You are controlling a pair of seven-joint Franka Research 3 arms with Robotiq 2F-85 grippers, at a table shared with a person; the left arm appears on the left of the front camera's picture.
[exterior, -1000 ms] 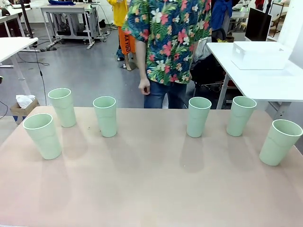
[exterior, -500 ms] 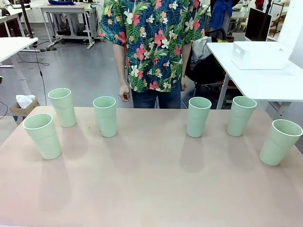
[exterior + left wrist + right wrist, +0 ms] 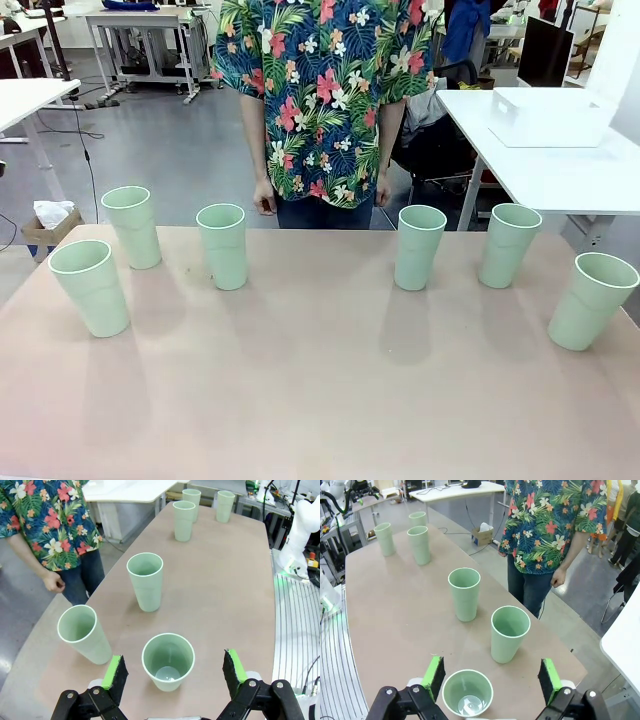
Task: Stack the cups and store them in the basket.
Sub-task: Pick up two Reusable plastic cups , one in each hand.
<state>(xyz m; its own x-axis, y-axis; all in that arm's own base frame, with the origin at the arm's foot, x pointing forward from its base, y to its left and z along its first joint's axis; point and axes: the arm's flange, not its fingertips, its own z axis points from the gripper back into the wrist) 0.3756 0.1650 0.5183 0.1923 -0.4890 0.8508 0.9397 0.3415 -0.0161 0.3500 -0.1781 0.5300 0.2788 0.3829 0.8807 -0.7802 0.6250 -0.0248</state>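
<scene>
Nothing done yet: all six cups stand separate, unstacked, across the table; basket sits upper right on a side table, w/ left gripper & right gripper wide open, empty, each short of a cup.

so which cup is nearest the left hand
The cup at the row's left end, straight ahead of the open left hand; the others stand farther off.

Front cam faces person across table; wrist cams view it lengthwise.
</scene>
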